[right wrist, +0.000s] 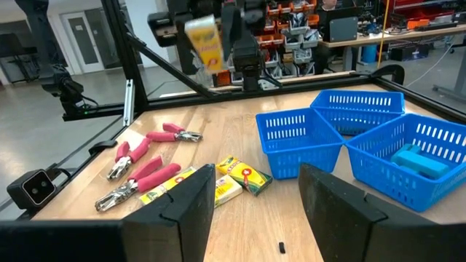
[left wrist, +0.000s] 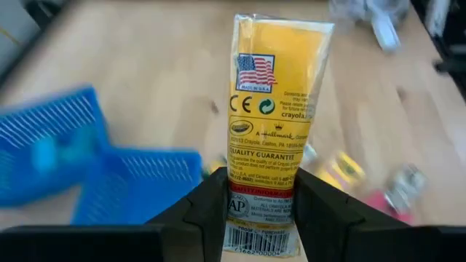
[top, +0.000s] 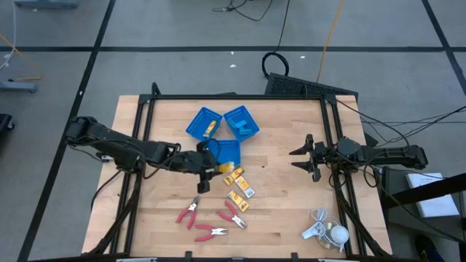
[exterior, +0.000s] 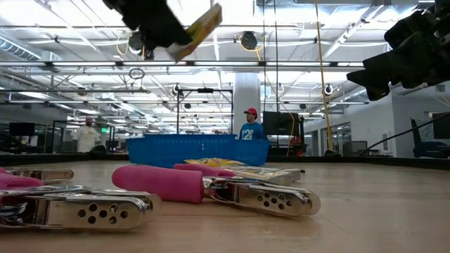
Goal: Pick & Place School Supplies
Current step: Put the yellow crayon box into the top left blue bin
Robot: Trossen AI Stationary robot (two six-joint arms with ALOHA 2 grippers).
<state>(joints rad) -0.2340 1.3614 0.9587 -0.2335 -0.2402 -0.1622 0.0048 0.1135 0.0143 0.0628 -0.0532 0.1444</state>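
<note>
My left gripper (top: 208,172) is over the table's middle, just near of the nearest blue tray (top: 227,151), shut on a yellow packet (left wrist: 275,102) with a white printed label. It shows high up in the low view (exterior: 197,28). More yellow packets (top: 239,188) lie flat on the wood. Three red-handled pliers (top: 210,220) lie nearer the near edge. Light-blue pieces (right wrist: 419,160) sit in one tray (top: 242,121), and a packet (top: 211,129) in another. My right gripper (top: 297,158) hangs open above the table's right part, touching nothing. My left gripper pinches the yellow packet at its barcode end (left wrist: 262,218) between the two fingers (left wrist: 211,211). The packet is lifted clear of the table. It sticks out straight past the fingertips, and in the low view (exterior: 200,24) it tilts upward.
Three square blue trays (right wrist: 298,138) stand together at the table's far middle. A white corded gadget (top: 324,229) lies at the near right corner. A black frame rail (top: 240,97) runs along the far edge. Bare wood lies between the packets and my right gripper.
</note>
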